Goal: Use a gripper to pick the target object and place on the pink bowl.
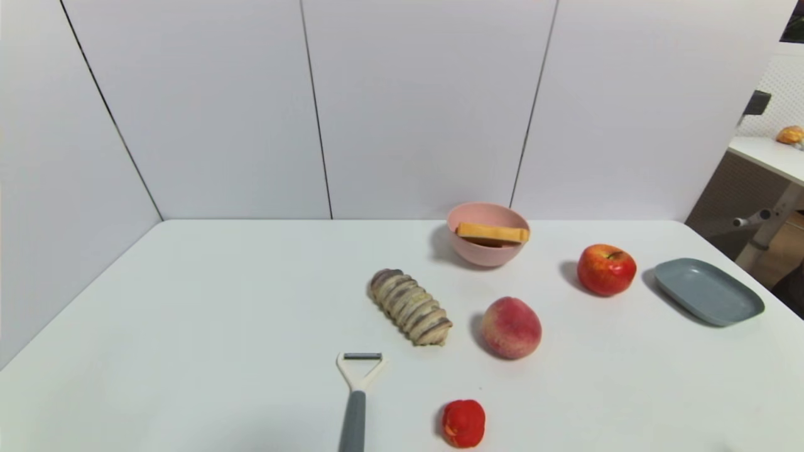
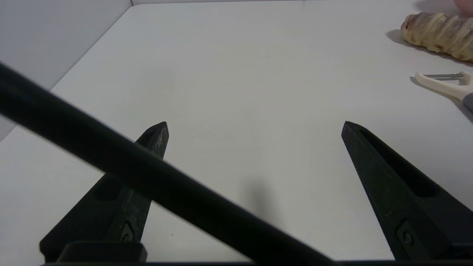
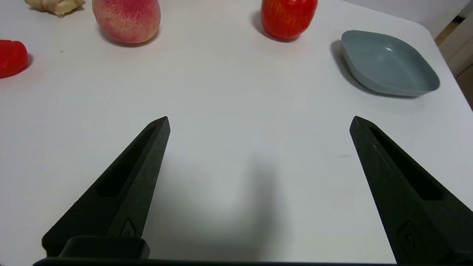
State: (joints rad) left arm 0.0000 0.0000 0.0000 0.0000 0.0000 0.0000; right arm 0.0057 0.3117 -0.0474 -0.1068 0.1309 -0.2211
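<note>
Flat crusted bread slice rests in smooth pink bowl.

Bare tabletop left; loaf, peach mid-table.

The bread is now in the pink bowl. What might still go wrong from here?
The bread slice lies tilted across the pink bowl, its end on the rim; a bump may tip it out. The open left gripper and right gripper hover low above the table, so a sweep could hit the peach or peeler.
</note>
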